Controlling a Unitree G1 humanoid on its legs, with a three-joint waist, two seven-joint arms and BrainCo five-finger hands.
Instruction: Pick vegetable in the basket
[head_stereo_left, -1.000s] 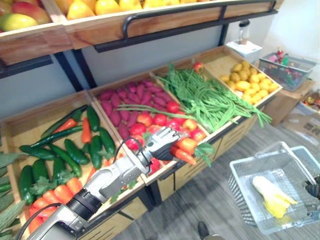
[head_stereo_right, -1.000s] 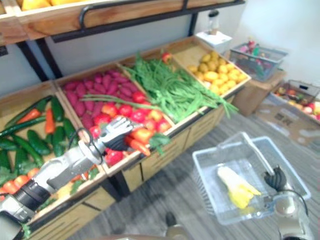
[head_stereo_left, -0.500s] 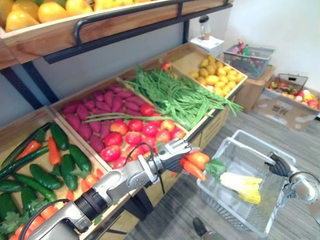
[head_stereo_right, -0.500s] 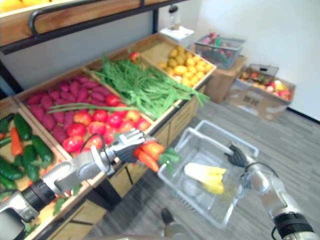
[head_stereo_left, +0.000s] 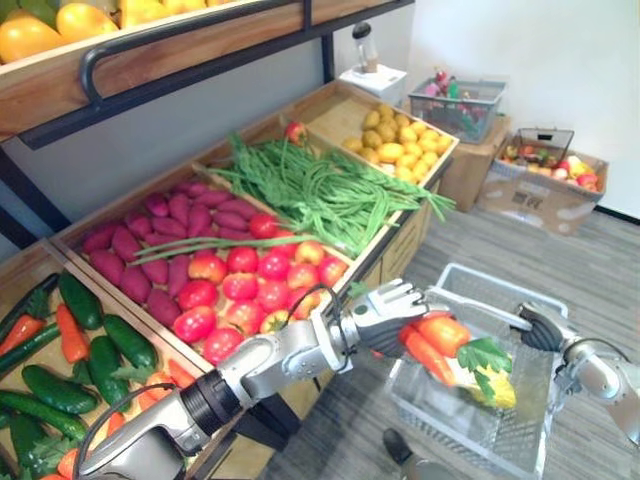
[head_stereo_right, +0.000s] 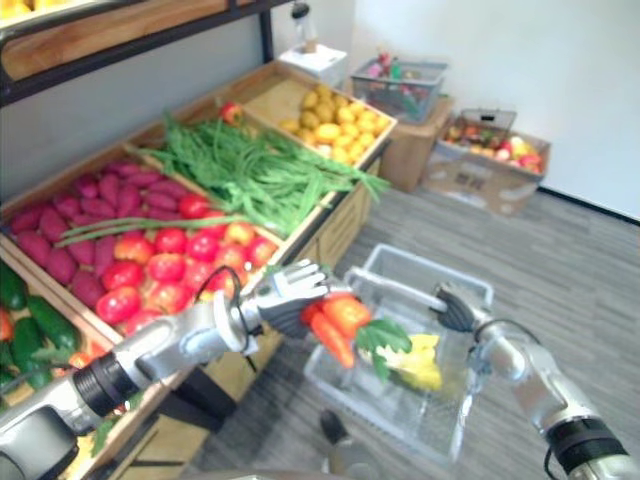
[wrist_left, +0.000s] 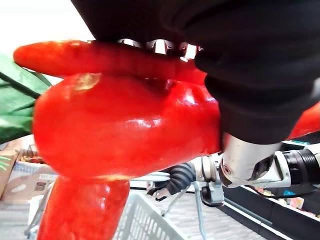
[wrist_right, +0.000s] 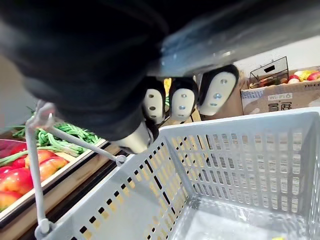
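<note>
Vegetables (head_stereo_left: 440, 338) gripped in left hand (head_stereo_left: 385, 312) above basket (head_stereo_left: 440, 425); right hand (head_stereo_left: 540, 328) grasps its handle (head_stereo_left: 500, 318).

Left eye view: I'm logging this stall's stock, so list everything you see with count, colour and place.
tomatoes: many, red, middle crate
sweet potatoes: many, purple, same crate, behind
green beans: heap, green, crate to the right
fruit: many, yellow, far crate
cucumbers: several, green, left crate
basket: one, grey, lower right
leafy vegetable: one, yellow-white, in basket
vegetable bunch: one, red-orange with green leaves, above basket
left hand: curled round the vegetable bunch
right hand: curled on basket handle
</note>
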